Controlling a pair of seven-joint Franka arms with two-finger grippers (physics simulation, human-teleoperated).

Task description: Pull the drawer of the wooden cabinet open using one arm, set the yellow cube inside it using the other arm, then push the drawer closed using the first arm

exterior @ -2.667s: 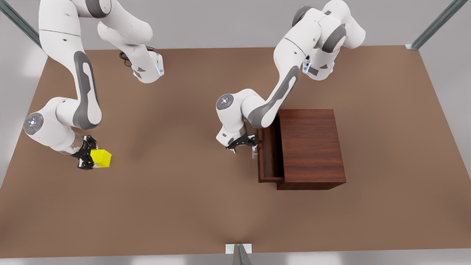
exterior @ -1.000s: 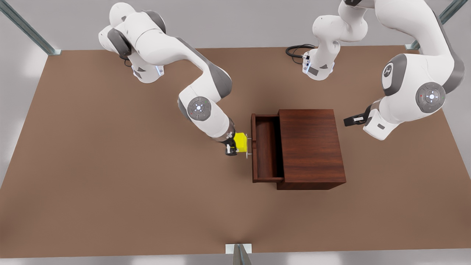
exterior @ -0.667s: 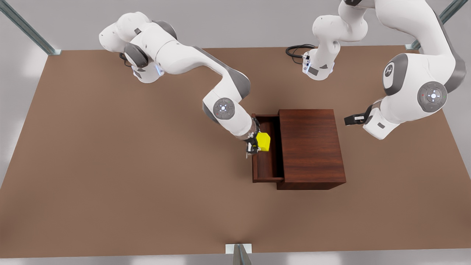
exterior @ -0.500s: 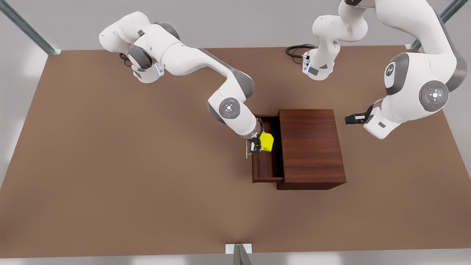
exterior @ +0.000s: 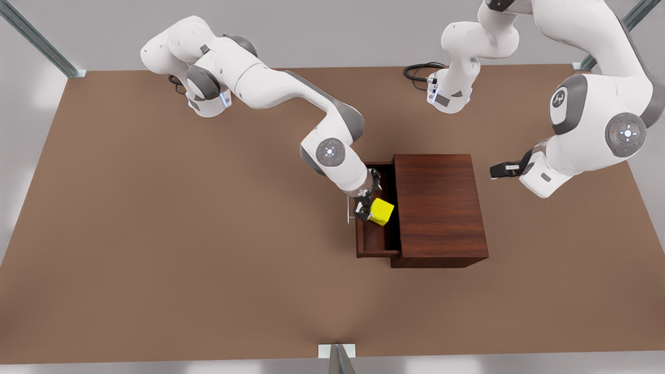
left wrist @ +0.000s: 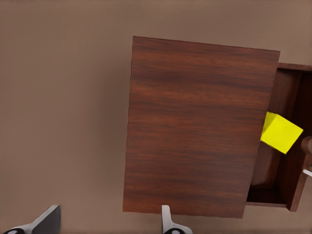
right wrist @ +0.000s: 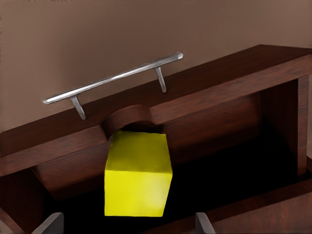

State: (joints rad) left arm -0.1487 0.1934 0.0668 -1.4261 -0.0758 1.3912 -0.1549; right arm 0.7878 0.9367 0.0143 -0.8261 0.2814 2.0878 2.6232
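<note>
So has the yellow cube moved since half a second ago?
Yes: the yellow cube has shifted toward the front view's bottom, closer to the wooden cabinet.

The white arm on the front view's left covers the far end of the dark reddish-brown wooden drawer [exterior: 378,240] at centre frame.

A flat brown matte tabletop [exterior: 208,270] spans the scene and carries a faint fibrous texture. A light grey floor [exterior: 332,31] surrounds it on all sides. Two slanted grey metal frame struts rise at the far corners: one at the front view's left [exterior: 36,39], one at the front view's right [exterior: 613,36]. A third grey metal strut on a white bracket [exterior: 337,356] stands at the middle of the near edge. A coiled black cable [exterior: 418,70] lies on the tabletop near the far edge.
</note>
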